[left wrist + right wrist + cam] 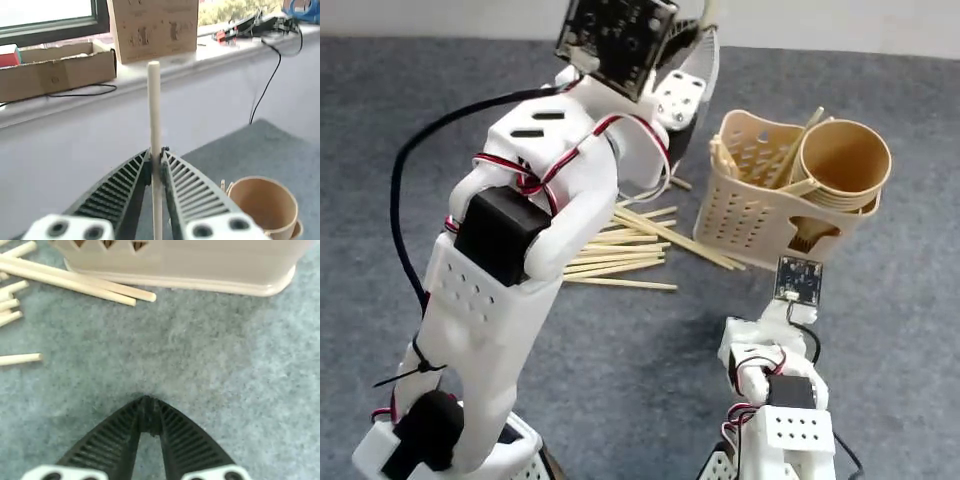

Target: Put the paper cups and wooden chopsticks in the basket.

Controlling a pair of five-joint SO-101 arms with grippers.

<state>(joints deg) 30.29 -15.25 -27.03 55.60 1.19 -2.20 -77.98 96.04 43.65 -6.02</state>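
Left wrist view: left end effector (156,167) clamped on a chopstick (154,110); right end effector (148,415) together, near the basket (200,265).

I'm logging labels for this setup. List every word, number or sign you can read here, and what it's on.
None can be read.
Cardboard panel: dark marks, too blurred.
Cardboard box: faint mark, too blurred.
Circuit board: markings too small.
Basket and paper cup: no print seen.
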